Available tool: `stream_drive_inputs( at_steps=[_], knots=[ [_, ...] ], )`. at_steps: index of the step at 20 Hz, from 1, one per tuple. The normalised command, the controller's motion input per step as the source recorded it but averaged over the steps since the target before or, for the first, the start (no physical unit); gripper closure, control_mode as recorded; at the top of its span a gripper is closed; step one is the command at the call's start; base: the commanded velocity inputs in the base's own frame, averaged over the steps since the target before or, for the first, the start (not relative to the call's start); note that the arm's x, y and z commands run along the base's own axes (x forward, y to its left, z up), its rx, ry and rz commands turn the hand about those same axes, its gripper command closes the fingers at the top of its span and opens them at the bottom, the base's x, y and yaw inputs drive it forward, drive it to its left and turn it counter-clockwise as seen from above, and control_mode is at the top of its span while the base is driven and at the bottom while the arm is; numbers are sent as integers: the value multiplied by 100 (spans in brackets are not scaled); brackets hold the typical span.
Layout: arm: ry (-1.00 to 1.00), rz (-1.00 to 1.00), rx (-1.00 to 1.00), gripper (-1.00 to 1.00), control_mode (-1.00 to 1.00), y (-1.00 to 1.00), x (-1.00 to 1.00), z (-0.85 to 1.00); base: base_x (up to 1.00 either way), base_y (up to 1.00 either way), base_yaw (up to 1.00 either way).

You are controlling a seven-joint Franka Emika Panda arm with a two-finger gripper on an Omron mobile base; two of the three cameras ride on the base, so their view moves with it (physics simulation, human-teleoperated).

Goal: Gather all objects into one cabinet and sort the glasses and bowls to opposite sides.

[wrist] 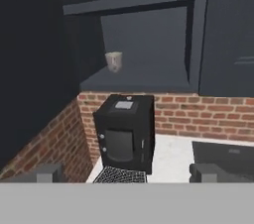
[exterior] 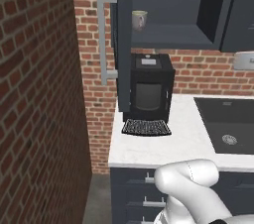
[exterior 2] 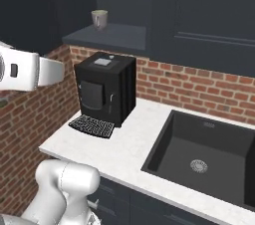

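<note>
Mugs number 1, upright on the open cabinet shelf; fingers apart.

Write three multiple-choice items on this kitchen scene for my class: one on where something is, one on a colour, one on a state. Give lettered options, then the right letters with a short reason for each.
1. Where is the mug?
A. In the sink
B. On the shelf of the open wall cabinet
C. On top of the coffee machine

2. What colour is the coffee machine?
A. Black
B. White
C. Red

3. How does the pincer stand?
A. Shut on the mug
B. Shut on nothing
C. Open, holding nothing

Answers:
1 B: the mug stands on the cabinet shelf, above the coffee machine and to the left side.
2 A: its body is black against the white counter and the brick wall.
3 C: in the hand view the two fingertips stand wide apart with nothing between them, far from the mug.
</note>
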Motion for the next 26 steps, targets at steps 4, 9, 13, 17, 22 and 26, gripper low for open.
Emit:
stream_drive_inputs(
  at_steps=[4, 9, 13, 17, 22, 26],
  knots=[
    [-3, 2, 15, -100, -100, -68, 100, 4, 0, 0, 0],
    [0, 11, 8, -100, -100, -11, 100, 0, 0, 0, 0],
    [-1, 19, 3, -100, -100, 19, 78, 0, 0, 0, 0],
    [-4, 20, 1, -100, -100, 21, 38, 2, 0, 0, 0],
    [-13, 13, 0, -100, -100, 0, 22, 12, 0, 0, 0],
    [-11, -1, -1, -100, -100, 0, 30, 9, 0, 0, 0]
  ],
)
